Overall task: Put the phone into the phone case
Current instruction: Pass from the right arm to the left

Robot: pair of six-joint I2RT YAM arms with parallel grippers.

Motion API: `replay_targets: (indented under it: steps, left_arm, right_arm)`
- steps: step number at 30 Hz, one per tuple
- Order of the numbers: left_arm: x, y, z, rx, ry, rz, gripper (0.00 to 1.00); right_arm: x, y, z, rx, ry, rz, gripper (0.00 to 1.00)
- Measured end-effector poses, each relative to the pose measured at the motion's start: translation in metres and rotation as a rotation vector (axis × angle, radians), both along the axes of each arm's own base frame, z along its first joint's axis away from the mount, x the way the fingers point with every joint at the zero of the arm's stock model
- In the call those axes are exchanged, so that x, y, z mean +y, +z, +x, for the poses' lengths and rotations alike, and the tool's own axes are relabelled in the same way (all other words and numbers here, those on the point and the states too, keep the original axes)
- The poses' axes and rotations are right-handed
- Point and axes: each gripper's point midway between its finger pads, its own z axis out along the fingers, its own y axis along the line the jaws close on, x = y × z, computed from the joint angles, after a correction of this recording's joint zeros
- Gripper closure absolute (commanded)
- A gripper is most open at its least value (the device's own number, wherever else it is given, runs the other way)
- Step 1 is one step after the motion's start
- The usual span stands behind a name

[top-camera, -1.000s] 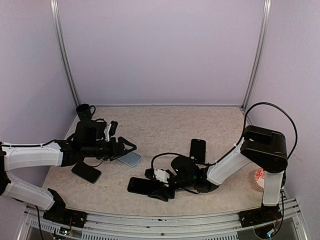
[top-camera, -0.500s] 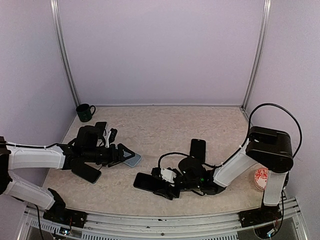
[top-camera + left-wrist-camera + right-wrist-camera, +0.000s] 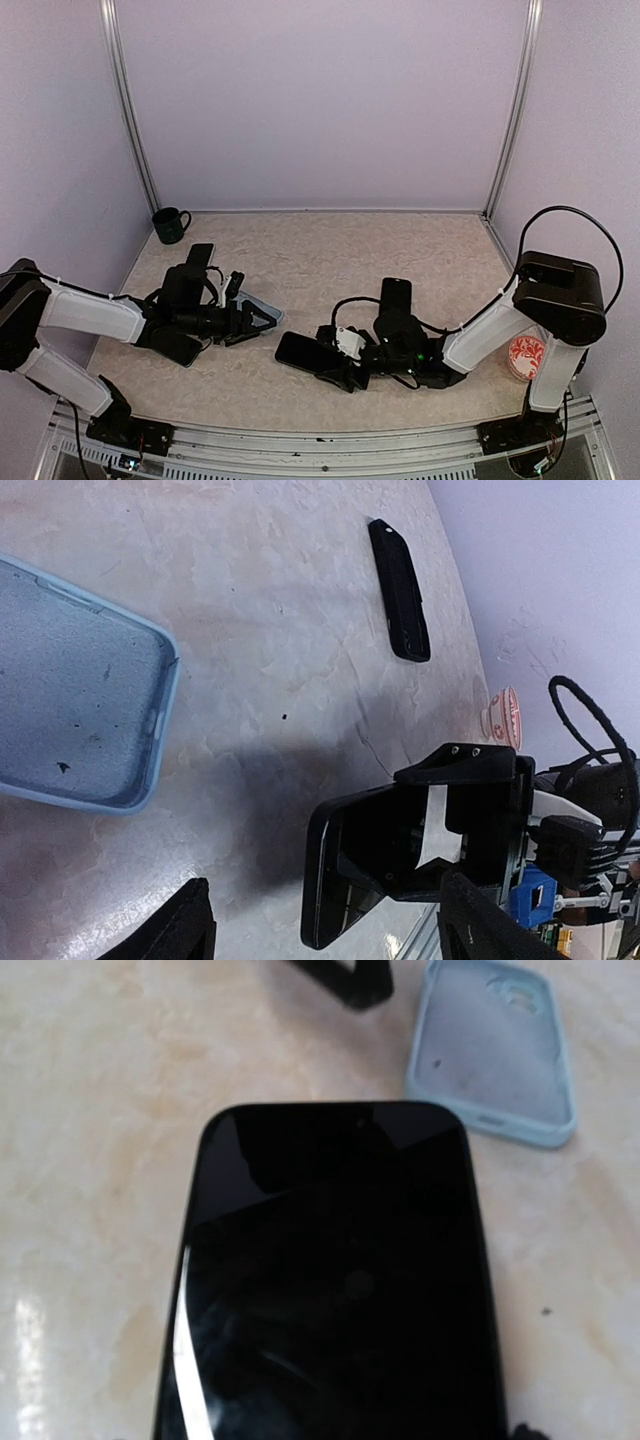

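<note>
A black phone (image 3: 308, 353) sticks out of my right gripper (image 3: 345, 364), which is shut on it and holds it just above the table. It fills the right wrist view (image 3: 330, 1270), hiding the fingers there. The light blue phone case (image 3: 264, 313) lies open side up to the phone's upper left, its inside (image 3: 495, 1055) empty. My left gripper (image 3: 252, 323) sits low beside the case, open. In the left wrist view the case (image 3: 80, 720) lies outside the spread fingertips (image 3: 192, 920), and the held phone (image 3: 345, 880) faces them from further off.
A black phone or case (image 3: 396, 297) lies behind the right gripper and shows too in the left wrist view (image 3: 400, 590). Two more black slabs (image 3: 174, 346) (image 3: 200, 254) lie by the left arm. A dark green mug (image 3: 171, 224) stands back left; a red-patterned dish (image 3: 525, 355) sits far right.
My right gripper has carried the phone to the right and slightly further from the bases. The left arm has sunk lower, with its gripper beside the blue case.
</note>
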Motion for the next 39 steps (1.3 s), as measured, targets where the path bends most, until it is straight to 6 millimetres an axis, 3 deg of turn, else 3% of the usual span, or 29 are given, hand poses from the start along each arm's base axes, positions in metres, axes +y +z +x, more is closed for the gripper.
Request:
replay_targets:
  steps: [15, 23, 36, 39]
  left_arm:
    - [-0.032, -0.012, -0.022, 0.064, -0.128, -0.076, 0.28]
    - [-0.049, 0.002, -0.027, 0.067, -0.184, -0.156, 0.36]
    - [-0.055, 0.006, -0.029, 0.087, -0.196, -0.199, 0.94]
    - [-0.059, 0.014, -0.029, 0.074, -0.211, -0.227, 1.00]
  right_arm:
    - [0.002, 0.023, 0.004, -0.034, -0.007, 0.062, 0.46]
    - [0.003, 0.025, 0.004, -0.039, -0.007, 0.071, 0.46]
    - [0.006, 0.037, 0.005, -0.058, -0.004, 0.111, 0.46]
    - [0.004, 0.035, 0.005, -0.058, -0.010, 0.105, 0.44]
